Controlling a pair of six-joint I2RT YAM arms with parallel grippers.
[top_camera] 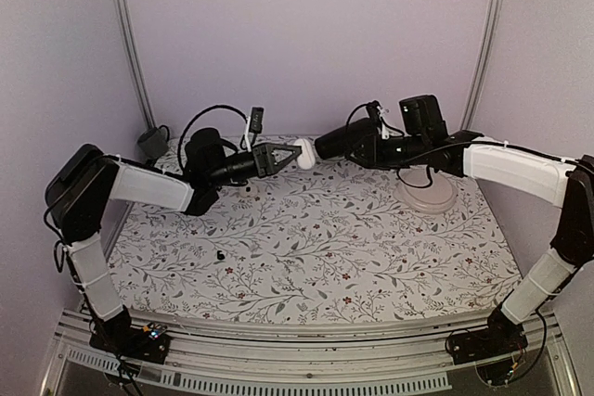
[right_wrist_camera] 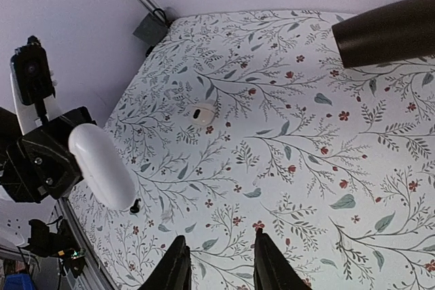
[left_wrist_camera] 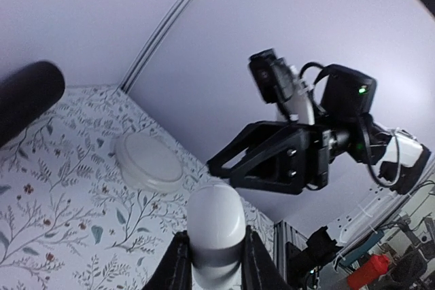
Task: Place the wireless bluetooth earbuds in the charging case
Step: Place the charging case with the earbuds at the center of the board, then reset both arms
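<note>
The charging case [top_camera: 303,154] is a closed glossy white pebble. My left gripper [top_camera: 293,156] is shut on it and holds it in the air above the back of the table. In the left wrist view the case [left_wrist_camera: 216,225] sticks out between the two fingers [left_wrist_camera: 175,266]. My right gripper [top_camera: 321,146] is open and empty, with its tips just right of the case and facing it. In the right wrist view the case [right_wrist_camera: 102,168] hangs at the left, apart from the right gripper [right_wrist_camera: 219,263]. No earbuds show in any view.
A pale round dish [top_camera: 425,194] stands at the back right, under the right arm; it also shows in the left wrist view [left_wrist_camera: 146,161]. A tiny black bit [top_camera: 220,254] lies on the flowered cloth at front left. A white round lump with a dark spot [right_wrist_camera: 202,113] lies further back. A grey box [top_camera: 153,144] sits in the back left corner.
</note>
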